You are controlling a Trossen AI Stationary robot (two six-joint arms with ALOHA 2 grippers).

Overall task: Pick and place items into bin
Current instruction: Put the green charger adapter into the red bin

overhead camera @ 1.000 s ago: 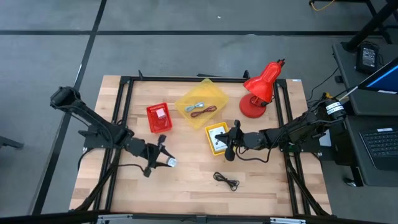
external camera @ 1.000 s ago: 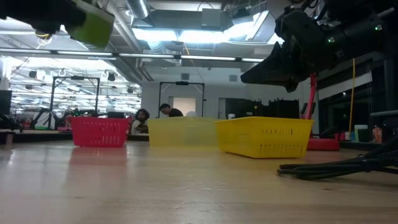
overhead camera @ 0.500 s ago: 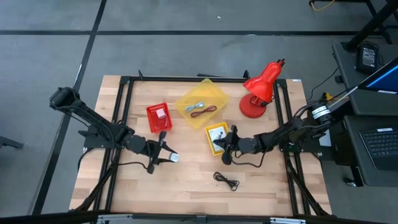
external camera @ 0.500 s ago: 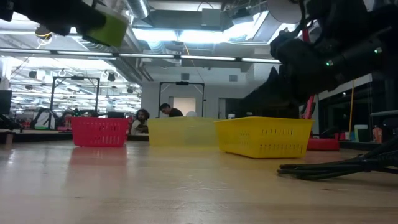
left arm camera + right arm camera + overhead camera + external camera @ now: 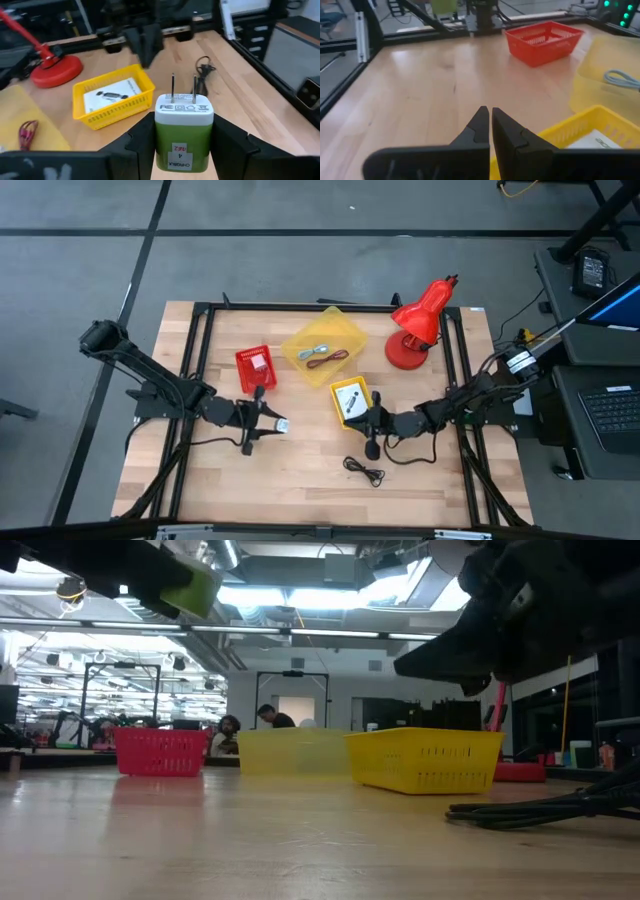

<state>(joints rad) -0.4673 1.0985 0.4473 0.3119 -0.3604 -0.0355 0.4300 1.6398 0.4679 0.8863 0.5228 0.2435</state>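
Since the earlier frame the left gripper (image 5: 272,423) has carried its green-and-white plug-in charger block (image 5: 182,128) a little toward the table's middle, and the right gripper (image 5: 372,443) has moved over the small yellow plastic basket (image 5: 349,402) to its front edge.

In the left wrist view the charger block sits upright between the two dark fingers, clamped by its green sides, its white cap and two metal prongs pointing away from the wrist. It hangs above the wooden table top (image 5: 300,480), just in front of the small red plastic basket (image 5: 255,368).

The right gripper's fingers (image 5: 481,127) are pressed together with nothing between them.

A white printed card (image 5: 350,404) lies inside the small yellow basket. The larger pale yellow bin (image 5: 325,345) behind it holds a blue-grey strip (image 5: 318,352) and a dark red cord (image 5: 333,359). A coiled black cord (image 5: 364,470) lies on the wood near the front edge, close to the right gripper. A red desk lamp (image 5: 418,325) stands at the far right corner. In the low view, people (image 5: 228,728) show far off in the room behind the baskets.
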